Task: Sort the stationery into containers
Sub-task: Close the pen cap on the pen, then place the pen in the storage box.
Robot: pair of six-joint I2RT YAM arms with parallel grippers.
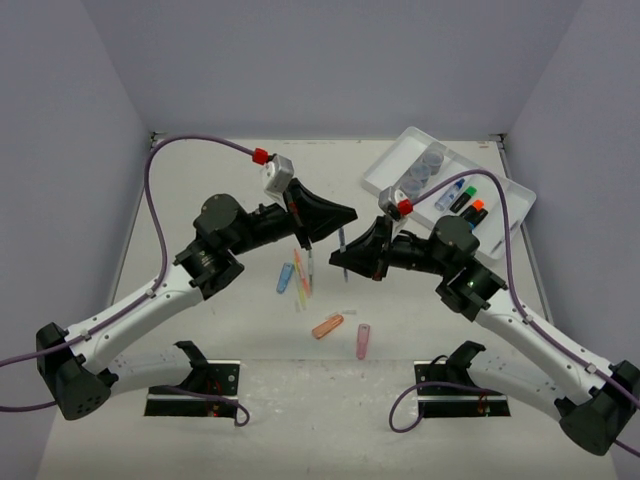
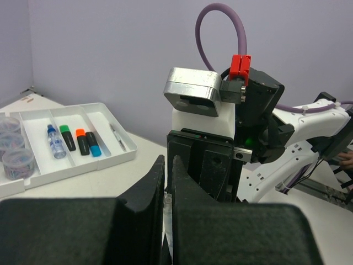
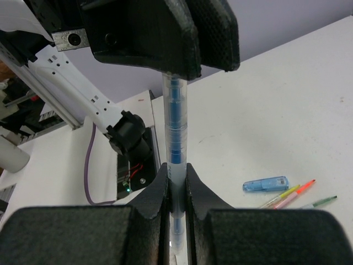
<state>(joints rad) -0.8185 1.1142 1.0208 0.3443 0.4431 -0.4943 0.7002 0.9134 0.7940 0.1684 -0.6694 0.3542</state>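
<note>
A clear pen with a blue refill (image 3: 175, 127) hangs in the air over the table's middle, gripped at both ends. My right gripper (image 3: 176, 179) is shut on its lower part. My left gripper (image 2: 167, 182) is shut on its other end, where the clear tip (image 2: 167, 205) shows between the jaws. From above, the pen (image 1: 342, 240) runs between the left gripper (image 1: 346, 216) and the right gripper (image 1: 345, 262). The white divided tray (image 1: 385, 178) at the back right holds three grey-blue pots (image 1: 430, 165) and highlighters (image 1: 470, 205).
Loose on the table lie a blue capsule (image 1: 285, 277), several thin pens (image 1: 302, 275), an orange capsule (image 1: 327, 326) and a pink capsule (image 1: 362, 341). The tray (image 2: 118, 160) also holds a small blue bottle (image 2: 55, 141) and a thin pen (image 2: 117, 137).
</note>
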